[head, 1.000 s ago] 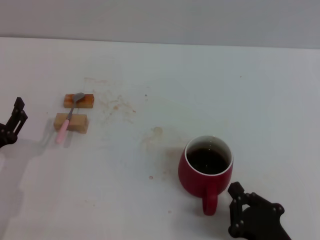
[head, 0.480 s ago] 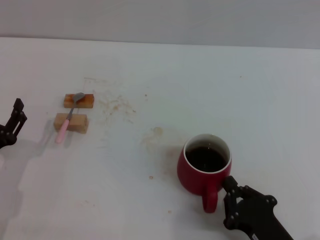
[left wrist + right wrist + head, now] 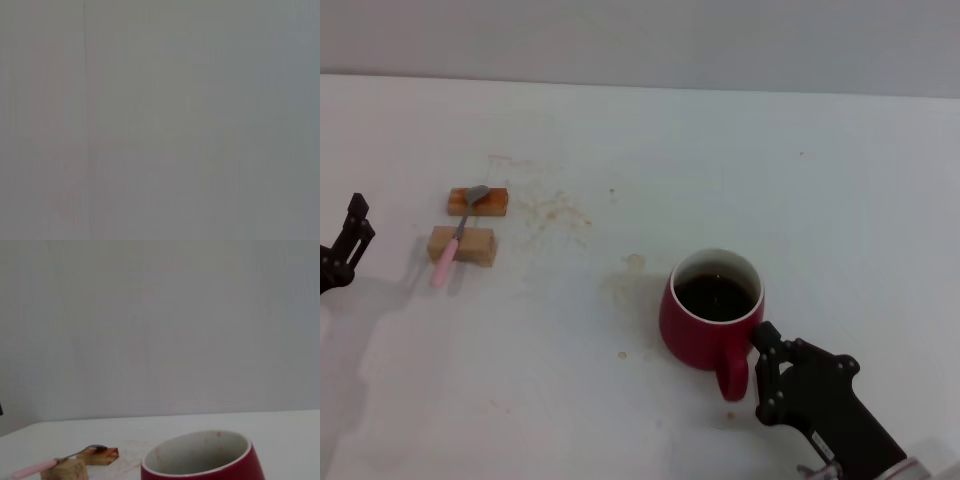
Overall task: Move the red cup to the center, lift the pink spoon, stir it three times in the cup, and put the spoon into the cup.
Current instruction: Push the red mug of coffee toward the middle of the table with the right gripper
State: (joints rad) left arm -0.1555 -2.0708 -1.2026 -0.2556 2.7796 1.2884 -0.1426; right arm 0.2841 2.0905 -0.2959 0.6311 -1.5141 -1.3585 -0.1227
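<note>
Red and glossy, the red cup [image 3: 710, 312] sits on the white table [image 3: 840, 200], right of the middle and toward the near edge, its white rim ringing a pool of dark liquid. Its loop handle points toward the robot, and right there, pressed up against the cup's side just right of that handle, is the right gripper [image 3: 767, 372]. Black fingers [image 3: 768, 345] touch the cup's near side by the handle, shut with nothing between them. The right wrist view gives the cup [image 3: 202, 460] close up, white inside showing, with no fingers in sight.

Over on the far left, well apart from the cup, the pink spoon [image 3: 458, 235] lies across 2 wooden blocks: its grey bowl rests on the orange block [image 3: 478, 201], its pale pink handle crosses the tan block [image 3: 462, 245] and pokes out past it toward the near side. The right wrist view catches the same setup, spoon [image 3: 55, 462] propped on the blocks.

At the left edge of the table hangs the left gripper [image 3: 345, 247], parked, its 2 dark fingers held apart with nothing between them. Faint brownish stains [image 3: 634, 263] mark the table between the blocks and the cup.
</note>
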